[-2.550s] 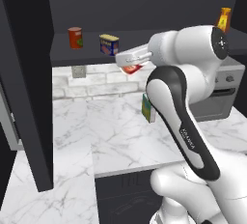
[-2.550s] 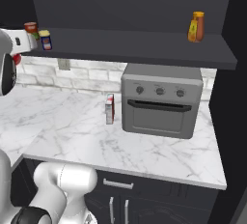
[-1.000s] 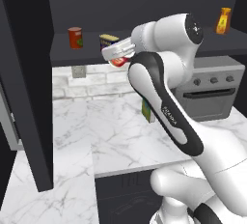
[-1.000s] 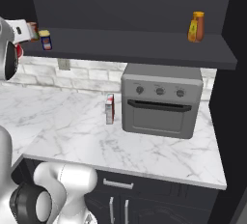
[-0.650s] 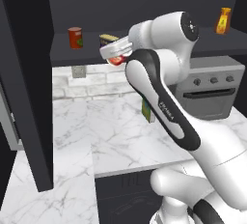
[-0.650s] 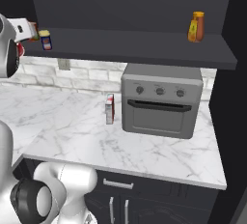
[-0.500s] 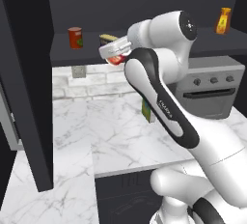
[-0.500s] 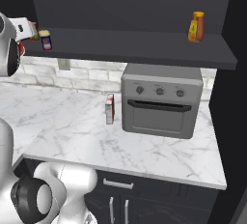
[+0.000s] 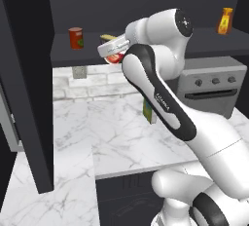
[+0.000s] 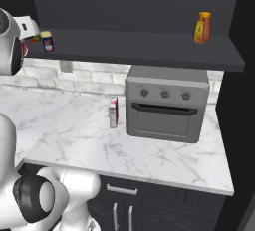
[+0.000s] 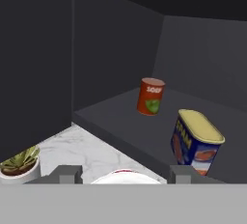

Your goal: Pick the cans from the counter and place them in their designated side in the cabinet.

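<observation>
My gripper (image 9: 113,53) is shut on the short red can (image 9: 115,58) and holds it at the front edge of the cabinet's shelf (image 9: 90,53). In the hand view the can's white top (image 11: 126,176) sits between my two fingertips (image 11: 67,174) of the gripper (image 11: 124,175). The boxy tin (image 11: 195,143) with yellow top and blue label stands on the shelf just ahead and to the right, also seen behind my hand as the tin (image 9: 107,38) and from the other side as the tin (image 10: 47,41). The marble counter (image 9: 112,132) lies below.
A darker orange-red soup can (image 11: 150,96) stands further left on the shelf. An orange bottle (image 10: 202,27) stands at the shelf's right end. The grey oven (image 10: 167,103) and a green-and-white carton (image 10: 113,112) are on the counter. A tall dark side panel (image 9: 29,84) stands at the left.
My gripper has carried the red can up and left to the shelf's edge beside the tin. Over the last half second it has hardly moved.
</observation>
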Controlling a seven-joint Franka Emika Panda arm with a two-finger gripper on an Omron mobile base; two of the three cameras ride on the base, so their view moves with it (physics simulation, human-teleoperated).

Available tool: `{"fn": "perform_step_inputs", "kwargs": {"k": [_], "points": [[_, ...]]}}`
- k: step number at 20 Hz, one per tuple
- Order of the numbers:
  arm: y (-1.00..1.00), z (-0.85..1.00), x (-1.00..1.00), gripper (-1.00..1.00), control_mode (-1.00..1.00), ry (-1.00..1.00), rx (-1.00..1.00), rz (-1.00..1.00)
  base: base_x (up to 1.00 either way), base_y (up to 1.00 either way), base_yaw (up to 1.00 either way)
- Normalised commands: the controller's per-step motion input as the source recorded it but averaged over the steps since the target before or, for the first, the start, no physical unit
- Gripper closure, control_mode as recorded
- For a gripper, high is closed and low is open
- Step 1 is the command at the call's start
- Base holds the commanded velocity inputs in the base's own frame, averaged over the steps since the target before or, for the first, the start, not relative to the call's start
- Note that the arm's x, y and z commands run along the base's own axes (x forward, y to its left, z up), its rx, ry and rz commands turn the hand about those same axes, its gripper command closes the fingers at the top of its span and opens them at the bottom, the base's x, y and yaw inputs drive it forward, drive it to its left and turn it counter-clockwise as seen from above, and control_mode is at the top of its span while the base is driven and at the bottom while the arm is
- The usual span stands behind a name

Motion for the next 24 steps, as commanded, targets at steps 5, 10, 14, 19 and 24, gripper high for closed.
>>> {"fn": "perform_step_inputs", "kwargs": {"k": [5,10,14,19,24], "points": [[0.1,0.0,0.14,1.0,-1.0,0.0,-0.02,0.01,0.0,0.0,0.0],[0.11,0.0,0.13,1.0,-1.0,0.0,-0.03,0.0,0.0,0.0,0.0],[0.01,0.0,0.16,1.0,-1.0,0.0,-0.02,0.0,0.0,0.0,0.0],[0.02,0.0,0.19,1.0,-1.0,0.0,-0.02,0.0,0.0,0.0,0.0],[0.09,-0.01,0.16,1.0,-1.0,0.0,-0.02,0.0,0.0,0.0,0.0]]}}
